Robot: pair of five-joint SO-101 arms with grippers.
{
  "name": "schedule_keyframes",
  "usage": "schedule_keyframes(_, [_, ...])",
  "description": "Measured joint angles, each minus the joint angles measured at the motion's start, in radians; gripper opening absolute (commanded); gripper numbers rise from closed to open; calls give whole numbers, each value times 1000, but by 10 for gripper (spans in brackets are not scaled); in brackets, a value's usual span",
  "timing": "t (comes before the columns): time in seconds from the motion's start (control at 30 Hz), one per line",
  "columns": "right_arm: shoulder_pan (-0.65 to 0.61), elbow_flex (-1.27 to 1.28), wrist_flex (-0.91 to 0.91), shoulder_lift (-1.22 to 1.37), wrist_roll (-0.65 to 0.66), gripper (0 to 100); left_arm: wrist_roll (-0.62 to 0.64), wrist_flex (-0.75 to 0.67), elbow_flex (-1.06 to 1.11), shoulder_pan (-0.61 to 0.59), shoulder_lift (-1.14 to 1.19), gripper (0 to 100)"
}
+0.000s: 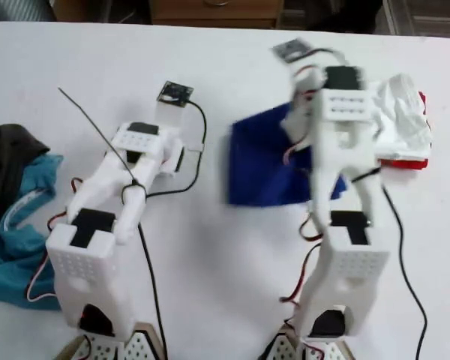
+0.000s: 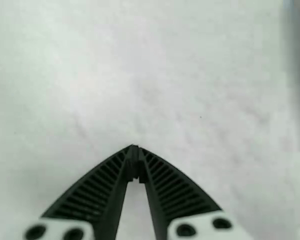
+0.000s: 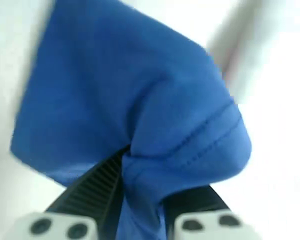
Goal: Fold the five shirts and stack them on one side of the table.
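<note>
Evidently mid-carry: the right gripper point(image 3: 132, 160) pinches the blue shirt point(image 1: 259, 169) at centre frame, while the left gripper point(image 2: 134, 152) hangs with jaws pressed together. The next move likely calls for laying it on the folded pile point(image 1: 401, 124) at the right.

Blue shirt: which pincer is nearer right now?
Right. The right pincer is shut on a bunched fold of the blue shirt. The left pincer is shut over bare table, apart from the shirt.
</note>
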Motion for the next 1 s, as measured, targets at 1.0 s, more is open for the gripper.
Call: schedule_keyframes(1.0, [416,-310,-373,219,448,19,0,0,0,0,0,27])
